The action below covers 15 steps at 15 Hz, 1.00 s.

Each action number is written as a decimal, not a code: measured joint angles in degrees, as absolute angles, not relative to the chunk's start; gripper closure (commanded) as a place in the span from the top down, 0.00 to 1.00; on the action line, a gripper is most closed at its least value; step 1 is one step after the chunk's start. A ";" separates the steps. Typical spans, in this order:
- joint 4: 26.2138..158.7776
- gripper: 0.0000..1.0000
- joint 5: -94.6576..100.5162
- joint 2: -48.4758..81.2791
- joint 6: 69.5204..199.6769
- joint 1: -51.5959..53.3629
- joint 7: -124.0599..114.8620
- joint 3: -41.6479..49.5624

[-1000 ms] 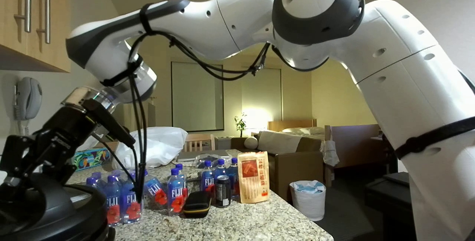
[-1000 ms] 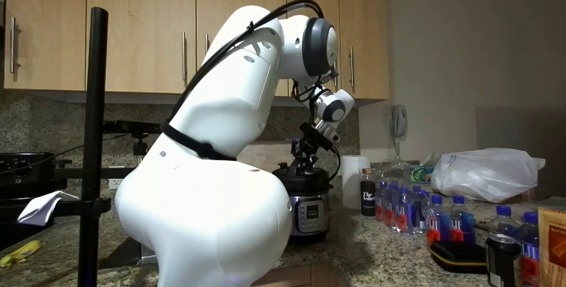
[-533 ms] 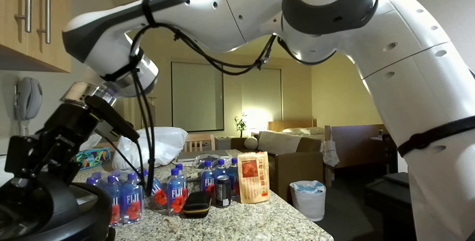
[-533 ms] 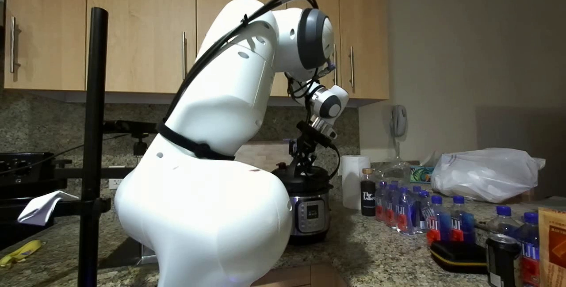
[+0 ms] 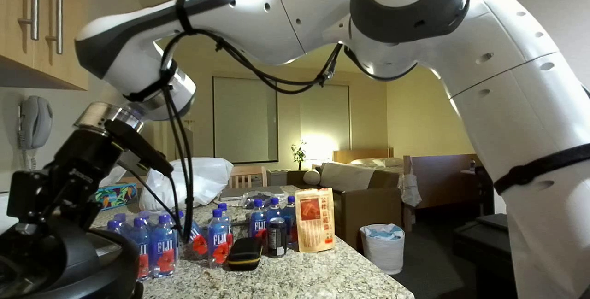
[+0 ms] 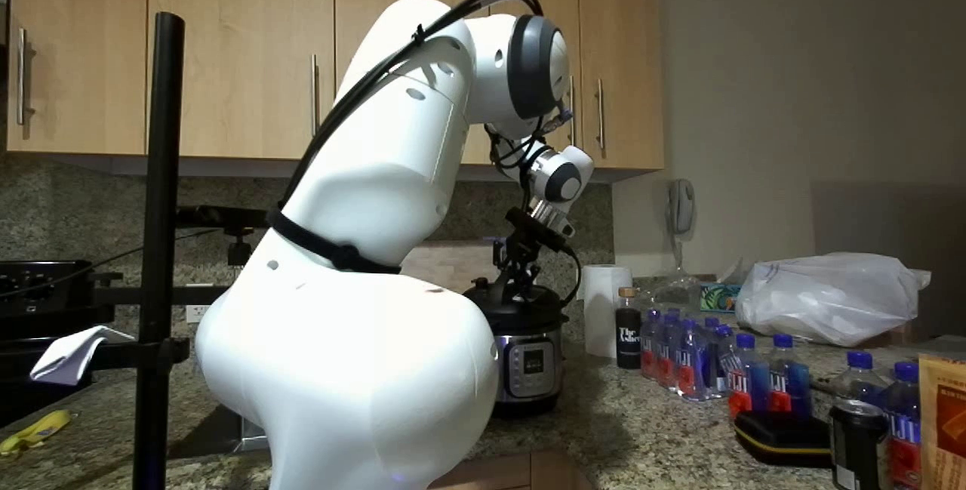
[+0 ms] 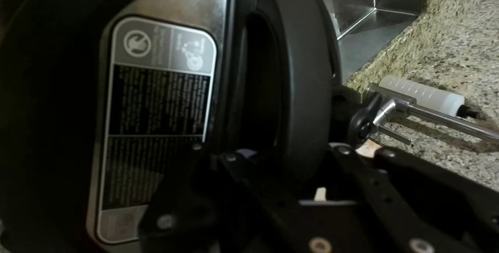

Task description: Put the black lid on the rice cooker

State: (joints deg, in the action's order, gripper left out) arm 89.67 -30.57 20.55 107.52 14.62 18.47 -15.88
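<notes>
The gripper (image 7: 286,154) slants down over the rice cooker (image 6: 532,369), its jaws parted, with the arched handle (image 7: 310,77) of the black lid (image 6: 521,310) between them. Black lies against black there, so I cannot tell whether they press on the handle. The black lid is on top of the rice cooker and looks level; whether its edge sits flush on the pot all the way round is too dark to tell. A printed label (image 7: 156,101) covers part of the lid's top, beside the handle. In an exterior view the white robot arm (image 6: 377,165) hides part of the rice cooker's left side. The wrist view shows, past the handle side of the rice cooker, a metal sink (image 7: 366,46), a faucet (image 7: 440,117) and a pale, black-tipped bottle (image 7: 419,94).

In an exterior view, just right of the rice cooker, a paper towel roll (image 6: 604,312) stands on the speckled table (image 6: 619,437), then a dark bottle (image 6: 628,333) and a group of blue-capped water bottles (image 6: 688,362). Farther right of the rice cooker are a black case (image 6: 781,436) with a yellow stripe, a can (image 6: 859,445) and a tan pouch (image 6: 943,422), with a white plastic bag (image 6: 834,297) behind them. Well to the rice cooker's left lies a yellow thing (image 6: 34,432).
</notes>
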 measured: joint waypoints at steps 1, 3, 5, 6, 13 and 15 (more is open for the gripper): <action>89.54 0.00 -30.44 20.66 107.50 14.64 18.36 -15.89; 89.30 0.00 -29.94 20.84 107.48 14.70 17.92 -15.91; 89.18 0.00 -29.43 20.87 107.48 14.80 17.51 -15.93; 89.12 0.00 -29.18 20.87 107.48 14.86 17.36 -15.93; 86.44 0.00 -24.43 21.96 106.34 16.27 14.35 -16.01; 84.05 0.00 -21.97 23.32 104.69 17.01 12.80 -16.01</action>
State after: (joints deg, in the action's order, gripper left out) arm 84.05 -21.97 23.32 104.69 17.01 12.80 -16.01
